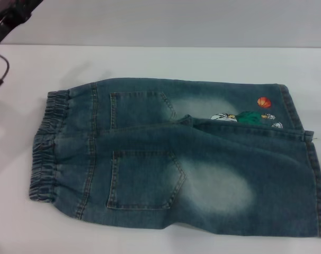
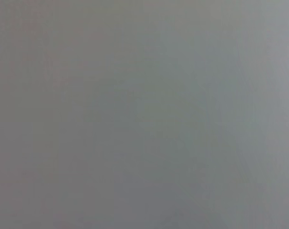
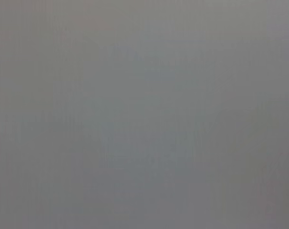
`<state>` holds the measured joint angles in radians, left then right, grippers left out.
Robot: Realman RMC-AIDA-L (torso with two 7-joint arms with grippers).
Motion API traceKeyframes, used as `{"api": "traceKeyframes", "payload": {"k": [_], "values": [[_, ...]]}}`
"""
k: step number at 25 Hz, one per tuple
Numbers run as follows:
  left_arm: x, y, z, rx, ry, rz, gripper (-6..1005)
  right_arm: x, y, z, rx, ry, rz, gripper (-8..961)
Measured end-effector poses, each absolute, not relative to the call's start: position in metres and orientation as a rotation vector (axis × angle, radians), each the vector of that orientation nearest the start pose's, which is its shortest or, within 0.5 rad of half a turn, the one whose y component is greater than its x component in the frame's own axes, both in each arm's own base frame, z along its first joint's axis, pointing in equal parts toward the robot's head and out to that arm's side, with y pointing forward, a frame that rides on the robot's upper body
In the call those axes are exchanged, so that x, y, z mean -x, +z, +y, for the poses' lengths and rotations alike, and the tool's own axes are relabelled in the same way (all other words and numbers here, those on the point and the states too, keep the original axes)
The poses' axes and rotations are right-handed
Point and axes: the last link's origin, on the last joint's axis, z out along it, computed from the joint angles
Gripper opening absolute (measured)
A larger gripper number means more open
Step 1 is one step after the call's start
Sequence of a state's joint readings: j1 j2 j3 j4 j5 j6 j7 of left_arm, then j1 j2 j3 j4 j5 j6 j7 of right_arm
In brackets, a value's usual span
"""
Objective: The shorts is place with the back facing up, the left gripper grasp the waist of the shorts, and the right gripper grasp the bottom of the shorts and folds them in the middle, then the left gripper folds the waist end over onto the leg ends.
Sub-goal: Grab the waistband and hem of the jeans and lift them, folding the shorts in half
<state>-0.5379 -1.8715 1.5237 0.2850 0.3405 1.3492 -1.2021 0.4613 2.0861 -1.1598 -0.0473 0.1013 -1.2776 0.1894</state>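
The shorts (image 1: 176,153) lie flat and spread out on the white table (image 1: 160,61), back side up with both patch pockets showing. The gathered waist (image 1: 46,145) is at the left end. The bottom of the shorts, with the two leg ends (image 1: 315,185), is at the right, and the far leg bears the orange ball and cartoon print (image 1: 264,102). A black part of my left arm with the left gripper (image 1: 12,13) juts in at the top left corner, high and well away from the cloth. The right gripper is out of view. Both wrist views show only plain grey.
A thin dark cable (image 1: 2,71) loops below the left arm at the left edge. The near leg's inner edge overlaps the far leg a little. The table's far edge (image 1: 203,46) meets a pale wall.
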Motion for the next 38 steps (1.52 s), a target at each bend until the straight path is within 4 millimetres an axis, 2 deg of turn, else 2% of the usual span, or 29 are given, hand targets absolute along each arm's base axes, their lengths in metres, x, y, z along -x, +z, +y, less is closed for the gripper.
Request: {"api": "traceKeyframes", "payload": {"k": [4, 8, 12, 14, 16, 17, 18, 20, 22, 27, 31, 38], "values": [[0.246, 0.096, 0.393, 2.161, -1.358, -0.898, 774, -0.368, 0.055, 0.323, 1.183, 0.696, 0.563, 563], [0.250, 0.119, 0.386, 2.324, -1.214, -1.038, 772, -0.370, 0.056, 0.320, 1.178, 0.690, 0.566, 563], [0.271, 0.133, 0.368, 2.409, -0.961, -1.287, 770, -0.372, 0.058, 0.318, 1.173, 0.689, 0.559, 562], [0.288, 0.143, 0.351, 2.404, -0.842, -1.415, 769, -0.372, 0.059, 0.318, 1.172, 0.688, 0.557, 562], [0.295, 0.148, 0.340, 2.403, -0.813, -1.450, 768, -0.373, 0.060, 0.318, 1.172, 0.685, 0.559, 562], [0.304, 0.152, 0.326, 2.398, -0.807, -1.482, 768, -0.373, 0.060, 0.318, 1.172, 0.684, 0.559, 562], [0.304, 0.152, 0.326, 2.398, -0.807, -1.482, 768, -0.373, 0.060, 0.319, 1.173, 0.683, 0.559, 562], [0.318, 0.154, 0.309, 2.372, -0.775, -1.555, 767, -0.373, 0.061, 0.320, 1.173, 0.685, 0.556, 562], [0.325, 0.151, 0.303, 2.361, -0.741, -1.599, 766, -0.372, 0.062, 0.321, 1.174, 0.687, 0.552, 561], [0.338, 0.131, 0.287, 2.364, -0.615, -1.719, 763, -0.370, 0.063, 0.323, 1.175, 0.692, 0.548, 561], [0.343, 0.120, 0.284, 2.360, -0.548, -1.752, 761, -0.370, 0.062, 0.324, 1.175, 0.694, 0.548, 560], [0.350, 0.113, 0.286, 2.328, -0.463, -1.777, 758, -0.371, 0.060, 0.320, 1.177, 0.688, 0.556, 560]]}}
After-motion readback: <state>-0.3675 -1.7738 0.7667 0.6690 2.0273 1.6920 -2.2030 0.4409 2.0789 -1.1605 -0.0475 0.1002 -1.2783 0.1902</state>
